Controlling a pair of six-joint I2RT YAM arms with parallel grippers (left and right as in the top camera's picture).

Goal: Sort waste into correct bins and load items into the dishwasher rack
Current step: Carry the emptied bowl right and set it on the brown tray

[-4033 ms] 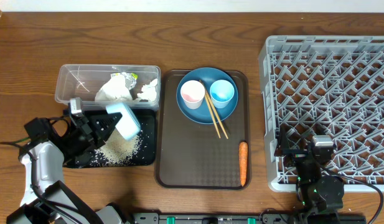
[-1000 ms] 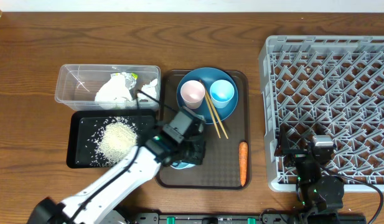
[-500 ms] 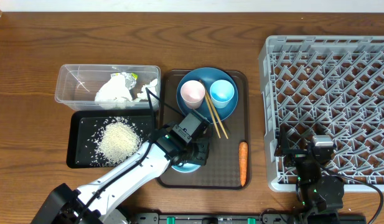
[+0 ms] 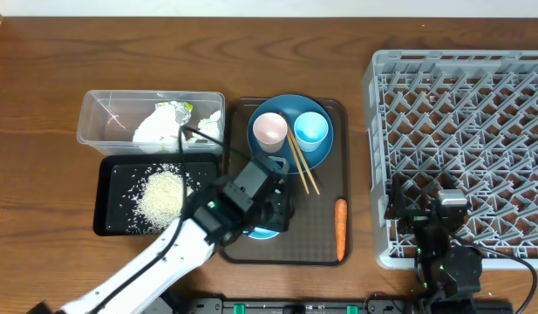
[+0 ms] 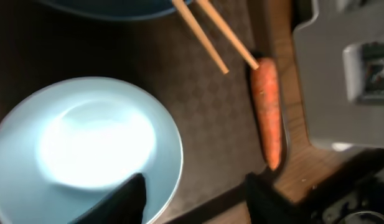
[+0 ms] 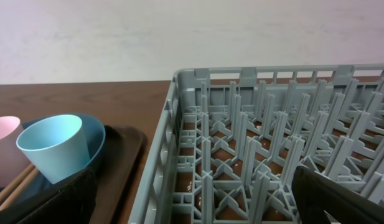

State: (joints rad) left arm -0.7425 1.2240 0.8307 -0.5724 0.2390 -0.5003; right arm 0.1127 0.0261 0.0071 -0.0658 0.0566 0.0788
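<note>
Looking down from above, there's a brown wooden table [image 4: 42, 78] with a strip of pale wall behind it. On the left sits the clear tub [image 4: 98, 105] holding crumpled napkins [image 4: 162, 126], and just in front of it the black tray [image 4: 112, 222] with a heap of rice [image 4: 161, 194]. The brown serving tray [image 4: 325, 249] in the middle carries a dark blue plate [image 4: 290, 155] with the pink cup [image 4: 269, 129], the light blue cup [image 4: 311, 127] and the chopsticks [image 4: 296, 164] leaning off it, and the carrot [image 4: 340, 228] lies along its right edge. The grey rack [image 4: 465, 122] fills the right side. The left pincer [image 4: 269, 218] hangs over the small bowl [image 4: 262, 233] at the tray's front, while the right pincer [image 4: 399, 202] waits at the rack's near corner. On the left wrist view, the bowl [image 5: 92, 146] sits flat on the tray and the jaws stand apart, one finger [image 5: 126, 199] over its white inside and the other outside the rim; I can't tell whether it touches. On the right wrist view, the jaws are spread wide with nothing between them, facing the rack's [image 6: 254, 155] wall and both cups beyond.
</note>
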